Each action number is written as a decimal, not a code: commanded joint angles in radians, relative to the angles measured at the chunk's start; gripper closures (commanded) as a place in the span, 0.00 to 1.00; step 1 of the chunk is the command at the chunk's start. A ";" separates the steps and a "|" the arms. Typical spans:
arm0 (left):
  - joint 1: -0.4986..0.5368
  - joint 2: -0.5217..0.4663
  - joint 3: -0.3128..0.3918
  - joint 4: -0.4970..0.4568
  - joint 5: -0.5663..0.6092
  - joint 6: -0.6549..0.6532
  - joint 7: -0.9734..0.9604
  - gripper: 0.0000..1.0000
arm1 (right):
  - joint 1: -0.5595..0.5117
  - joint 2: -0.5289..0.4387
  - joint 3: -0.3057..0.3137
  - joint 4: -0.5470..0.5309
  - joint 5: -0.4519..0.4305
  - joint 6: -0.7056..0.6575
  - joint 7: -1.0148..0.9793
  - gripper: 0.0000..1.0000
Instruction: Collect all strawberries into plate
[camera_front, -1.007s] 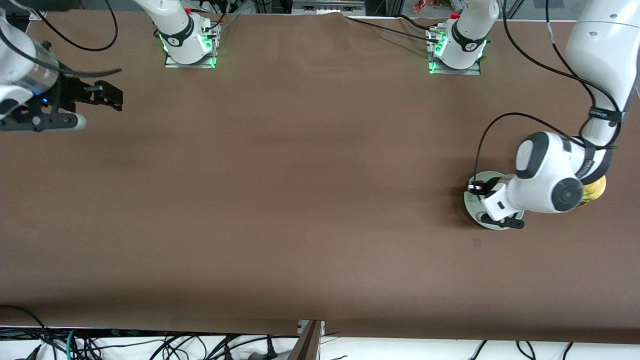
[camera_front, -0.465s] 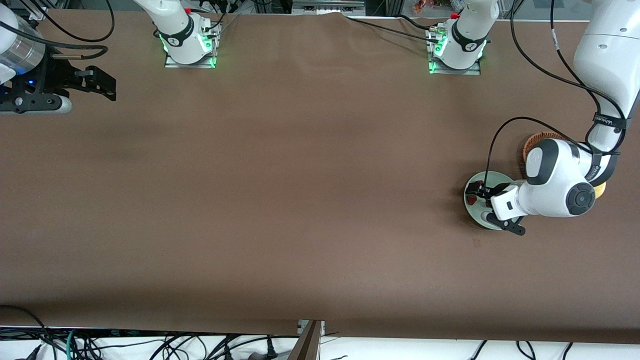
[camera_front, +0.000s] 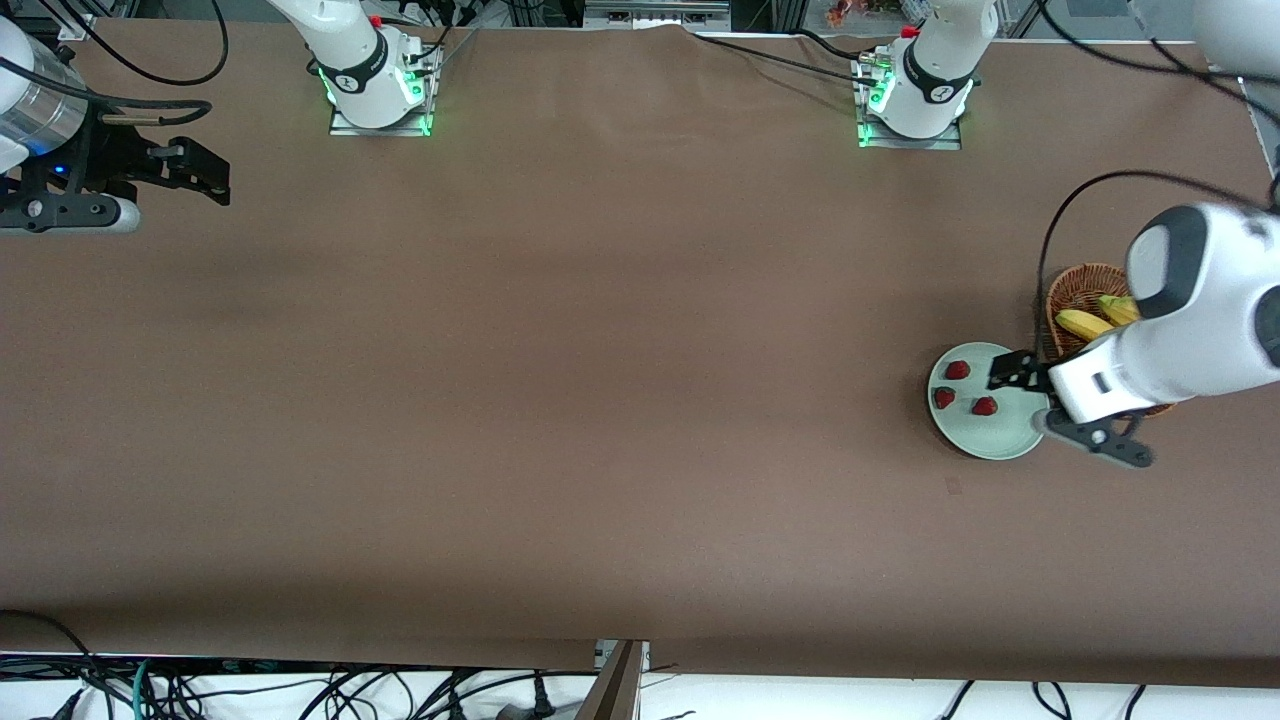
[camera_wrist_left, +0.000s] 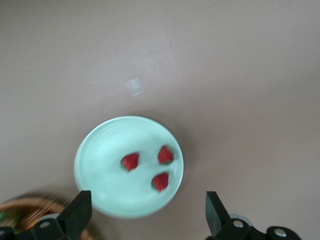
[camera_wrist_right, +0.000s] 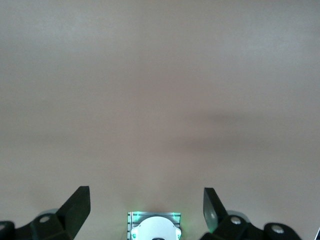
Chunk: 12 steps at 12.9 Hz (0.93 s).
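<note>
Three strawberries (camera_front: 958, 369) (camera_front: 943, 398) (camera_front: 985, 405) lie on the pale mint-green plate (camera_front: 990, 435) near the left arm's end of the table. They also show in the left wrist view (camera_wrist_left: 130, 161) (camera_wrist_left: 166, 154) (camera_wrist_left: 160, 181), on the plate (camera_wrist_left: 100, 165). My left gripper (camera_front: 1008, 372) is open and empty, up over the plate's edge beside the basket; its jaws (camera_wrist_left: 147, 215) stand wide apart. My right gripper (camera_front: 205, 180) is open and empty and waits at the right arm's end of the table, also in its wrist view (camera_wrist_right: 146, 210).
A brown wicker basket (camera_front: 1085, 280) with bananas (camera_front: 1085, 323) stands right beside the plate, partly under the left arm; its rim shows in the left wrist view (camera_wrist_left: 30, 212). The right arm's base (camera_wrist_right: 154, 227) shows in the right wrist view.
The left gripper has risen off the plate and drawn back toward the basket, uncovering three strawberries and the bananas. The right gripper moved slightly toward the bases, then stayed.
</note>
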 joint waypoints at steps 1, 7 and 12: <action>-0.048 -0.012 0.004 0.224 0.000 -0.267 0.012 0.00 | -0.017 0.022 0.010 0.037 0.016 -0.005 -0.002 0.00; -0.247 -0.135 0.152 0.288 0.057 -0.446 -0.060 0.00 | -0.017 0.023 0.010 0.039 0.019 -0.005 -0.002 0.00; -0.428 -0.468 0.477 -0.189 -0.193 -0.025 -0.298 0.00 | -0.018 0.023 0.010 0.037 0.022 -0.005 -0.001 0.00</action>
